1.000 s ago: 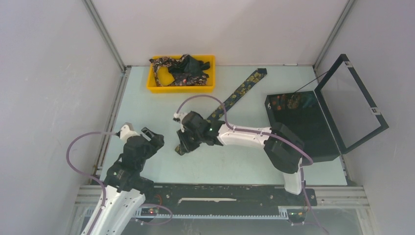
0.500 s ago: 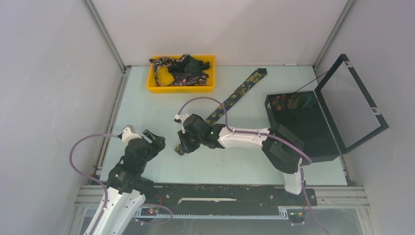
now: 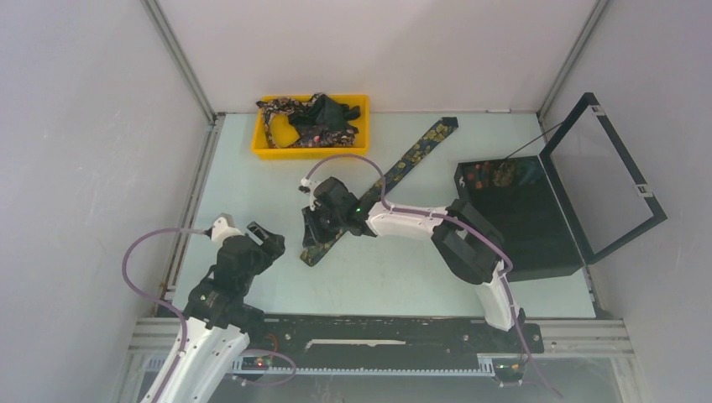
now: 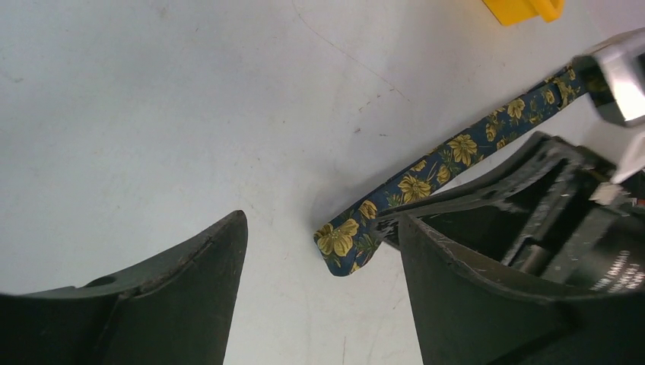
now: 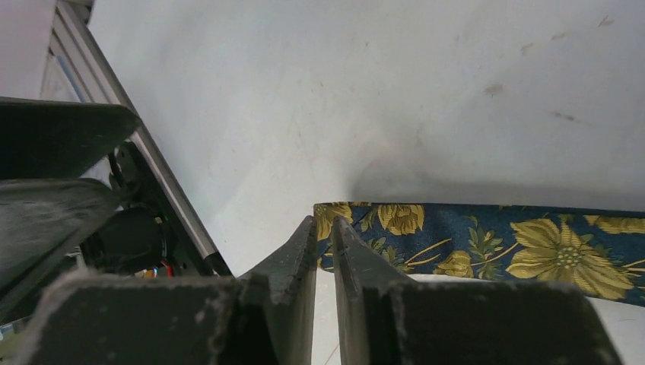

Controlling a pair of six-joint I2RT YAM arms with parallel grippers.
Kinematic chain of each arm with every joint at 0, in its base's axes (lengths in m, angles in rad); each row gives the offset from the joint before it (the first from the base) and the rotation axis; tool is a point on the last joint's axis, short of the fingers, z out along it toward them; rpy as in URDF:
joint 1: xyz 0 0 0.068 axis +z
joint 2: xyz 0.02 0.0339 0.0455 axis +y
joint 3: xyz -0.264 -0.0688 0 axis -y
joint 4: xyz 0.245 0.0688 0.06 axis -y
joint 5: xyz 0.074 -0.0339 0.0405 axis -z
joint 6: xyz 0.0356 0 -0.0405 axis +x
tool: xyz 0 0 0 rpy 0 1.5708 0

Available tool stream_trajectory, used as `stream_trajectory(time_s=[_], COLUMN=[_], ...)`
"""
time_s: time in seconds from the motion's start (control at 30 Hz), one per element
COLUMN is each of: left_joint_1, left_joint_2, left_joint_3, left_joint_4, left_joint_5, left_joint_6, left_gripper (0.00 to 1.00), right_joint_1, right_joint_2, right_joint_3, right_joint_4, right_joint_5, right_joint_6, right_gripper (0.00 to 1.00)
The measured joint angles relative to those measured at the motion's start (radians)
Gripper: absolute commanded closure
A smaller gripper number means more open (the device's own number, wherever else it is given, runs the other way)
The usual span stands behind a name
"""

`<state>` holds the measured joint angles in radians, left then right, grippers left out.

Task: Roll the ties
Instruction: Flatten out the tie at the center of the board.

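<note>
One tie (image 3: 403, 164) lies flat on the table (image 3: 252, 185). Its long axis runs diagonally, with the pointed end at the far right near the black box (image 3: 537, 227) and the squared end toward the near left. The right gripper (image 3: 317, 227) sits over the tie close to that near end. Its jaws are drawn together to a thin slit at the cloth's edge (image 5: 494, 243), and I cannot tell whether they pinch any fabric. The left gripper (image 3: 262, 238) is just beside the near end (image 4: 342, 243), jaws wide apart and holding nothing. More ties (image 3: 315, 117) are heaped in the yellow tray (image 3: 262, 144).
</note>
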<state>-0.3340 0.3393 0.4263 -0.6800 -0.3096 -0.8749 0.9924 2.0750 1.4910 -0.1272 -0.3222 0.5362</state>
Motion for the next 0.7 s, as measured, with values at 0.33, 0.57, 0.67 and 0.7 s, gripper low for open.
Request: stream_trajectory(time_s=[0.33,0.57,0.67,0.7], left_joint_1=[0.000,0.000,0.000,0.000], left_joint_2=[0.000,0.010,0.013,0.014], left_joint_3=[0.000,0.000,0.000,0.000], left_joint_4=[0.005,0.005,0.005,0.005], left_joint_5=[0.004,0.008,0.008,0.008], left_joint_6=[-0.001,-0.001,-0.001,-0.001], left_gripper=[0.21,0.21,0.21,0.21], right_joint_1=[0.018,0.026,0.027,0.027], right_joint_2=[0.039,0.085,0.085,0.085], right_joint_3=[-0.032,-0.074,-0.079,-0.080], right_joint_4=[0.006,0.060,0.074,0.078], right_joint_5=[-0.021,-0.034,-0.034,-0.034], right_joint_6=[0.044,0.082,0.085,0.085], right_gripper=[0.88,0.89,0.90,0.90])
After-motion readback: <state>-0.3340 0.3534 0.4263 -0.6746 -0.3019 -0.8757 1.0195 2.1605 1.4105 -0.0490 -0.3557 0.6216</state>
